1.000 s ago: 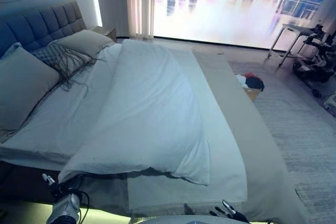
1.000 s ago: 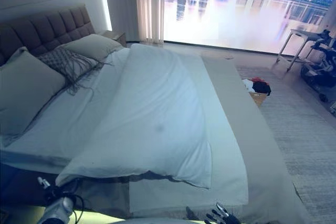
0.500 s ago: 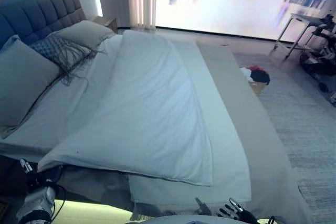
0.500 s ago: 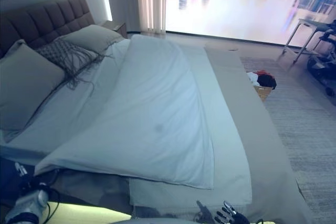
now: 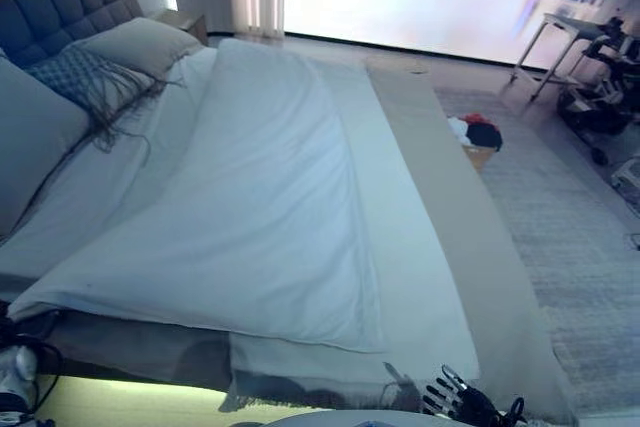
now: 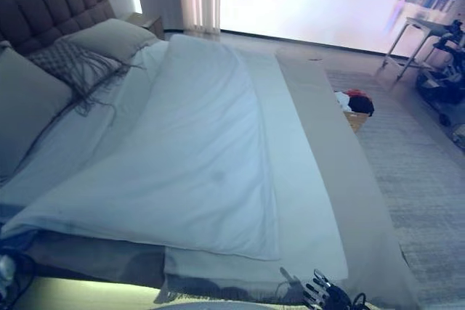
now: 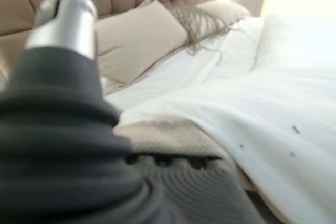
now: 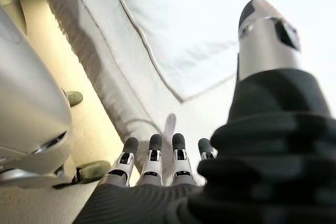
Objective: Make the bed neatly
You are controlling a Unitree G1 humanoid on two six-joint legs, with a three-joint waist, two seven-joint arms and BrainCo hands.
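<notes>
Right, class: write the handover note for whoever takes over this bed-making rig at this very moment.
Right hand: open, fingers straight, holding nothing, low at the near edge of the bed.
Left hand: at the near left corner by the pillows; fingers hidden, state unclear.
White duvet: lies skewed on the bed, bunched toward the middle, its near corner hanging off at the left; a beige blanket shows along the right side.
Done: duvet's near left corner pulled to the left.
Left: grasp the duvet's near edge, pull it square and smooth it.
</notes>
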